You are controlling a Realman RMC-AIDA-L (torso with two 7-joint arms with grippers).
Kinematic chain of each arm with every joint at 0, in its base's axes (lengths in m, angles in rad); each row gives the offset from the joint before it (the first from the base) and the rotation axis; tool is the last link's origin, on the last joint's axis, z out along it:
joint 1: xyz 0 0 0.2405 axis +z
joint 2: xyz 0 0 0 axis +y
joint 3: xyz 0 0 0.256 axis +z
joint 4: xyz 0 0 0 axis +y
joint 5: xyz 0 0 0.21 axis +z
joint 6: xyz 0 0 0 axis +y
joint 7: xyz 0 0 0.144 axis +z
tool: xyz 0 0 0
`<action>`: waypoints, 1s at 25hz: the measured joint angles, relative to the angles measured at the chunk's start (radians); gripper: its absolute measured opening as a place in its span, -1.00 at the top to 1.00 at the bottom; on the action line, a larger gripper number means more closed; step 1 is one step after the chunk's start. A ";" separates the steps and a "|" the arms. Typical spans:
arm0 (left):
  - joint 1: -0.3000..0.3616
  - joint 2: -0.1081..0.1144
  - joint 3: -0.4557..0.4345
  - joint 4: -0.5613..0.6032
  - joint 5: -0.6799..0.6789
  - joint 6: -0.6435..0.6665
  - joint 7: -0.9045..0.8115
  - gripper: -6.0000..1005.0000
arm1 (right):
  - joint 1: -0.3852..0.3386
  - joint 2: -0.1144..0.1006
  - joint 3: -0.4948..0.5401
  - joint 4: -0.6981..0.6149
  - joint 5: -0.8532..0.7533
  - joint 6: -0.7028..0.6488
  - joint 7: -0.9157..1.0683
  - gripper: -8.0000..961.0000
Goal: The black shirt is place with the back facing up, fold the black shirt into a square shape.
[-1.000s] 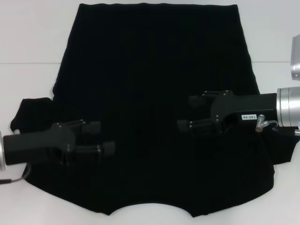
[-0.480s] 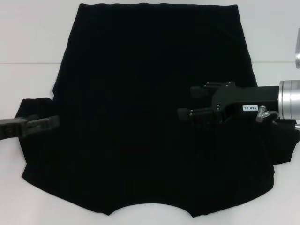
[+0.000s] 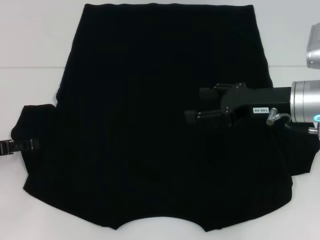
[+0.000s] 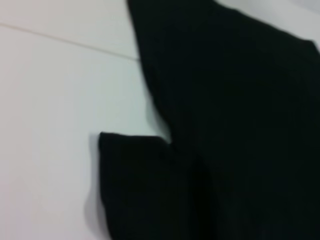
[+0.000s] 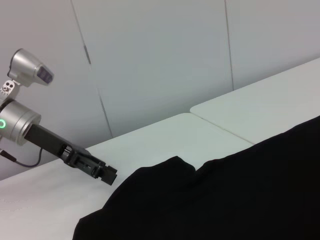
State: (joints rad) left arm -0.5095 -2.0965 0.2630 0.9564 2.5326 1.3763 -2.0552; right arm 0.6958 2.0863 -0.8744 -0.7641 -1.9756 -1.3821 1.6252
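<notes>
Left claw (image 3: 20,145) pulled back to the sleeve edge (spread: cannot tell); right claw (image 3: 200,105) parted, empty, above the black shirt (image 3: 150,100) lying flat on the tabletop (image 3: 35,45). Risk: bunching from an uneven pinch.

**White table, grey wall**

A white table (image 3: 35,90) fills the head view, its bare surface showing along both sides and at the far edge. A thin seam (image 3: 30,67) runs across it from side to side, marking where two tabletops meet. In the left wrist view the same seam (image 4: 70,44) shows as a faint line on the white surface. The right wrist view shows the table's far edge and, behind it, a pale grey panelled wall (image 5: 160,60) with narrow vertical joints.
</notes>
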 joint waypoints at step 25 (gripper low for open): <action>-0.053 0.006 0.108 -0.069 0.100 -0.143 -0.113 -0.73 | 0.008 0.000 0.008 -0.003 0.000 0.005 0.025 -0.94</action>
State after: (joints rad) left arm -0.5622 -2.0902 0.3708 0.8869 2.6328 1.2329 -2.1679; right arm 0.7041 2.0863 -0.8665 -0.7666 -1.9758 -1.3772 1.6506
